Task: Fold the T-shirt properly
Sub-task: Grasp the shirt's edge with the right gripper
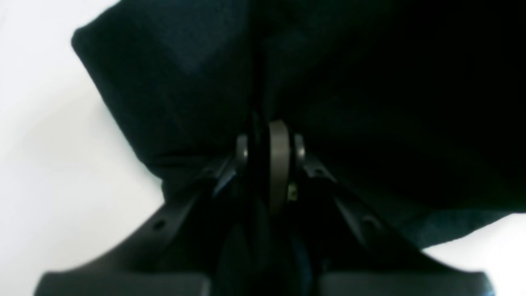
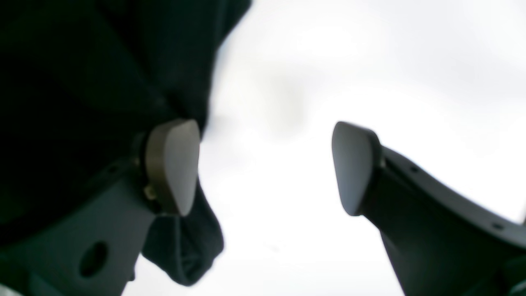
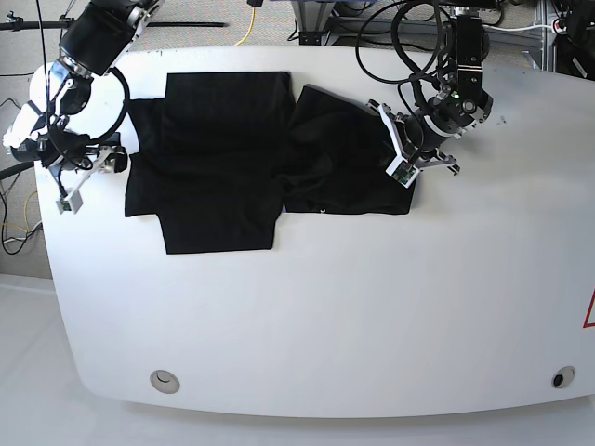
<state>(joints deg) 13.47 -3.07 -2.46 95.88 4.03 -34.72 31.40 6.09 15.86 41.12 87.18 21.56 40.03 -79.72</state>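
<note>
Left end effector [image 1: 269, 154]: pads pressed together with a pinch of black cloth caught between them; the left wrist view shows fabric bunching out from the pinch on both sides. In the base view it sits at the edge of the T-shirt [image 3: 232, 158] on that view's right, low against the cloth.

Right end effector [image 2: 265, 166]: pads spread wide, nothing between them, only bare white tabletop [image 3: 307, 316] behind the gap. One pad lies against or just beside a hanging lobe of black cloth, the other is well clear. In the base view it is at the shirt's far edge on that view's left, just off the fabric.

T-shirt: lying flat across the upper middle of the tabletop, dark side up, print not visible. Already partly folded, as I read it: a squarer doubled block on the base view's left, a thinner panel running towards the left arm.

Step in hand, by my reading: the left arm has its corner; the right has not yet taken its own.

Next move calls for: right pads to close on the edge beside them, catching all layers. Then both arms lift and carry together, keeping the cloth taut, so the fold lands square, not skewed.
</note>
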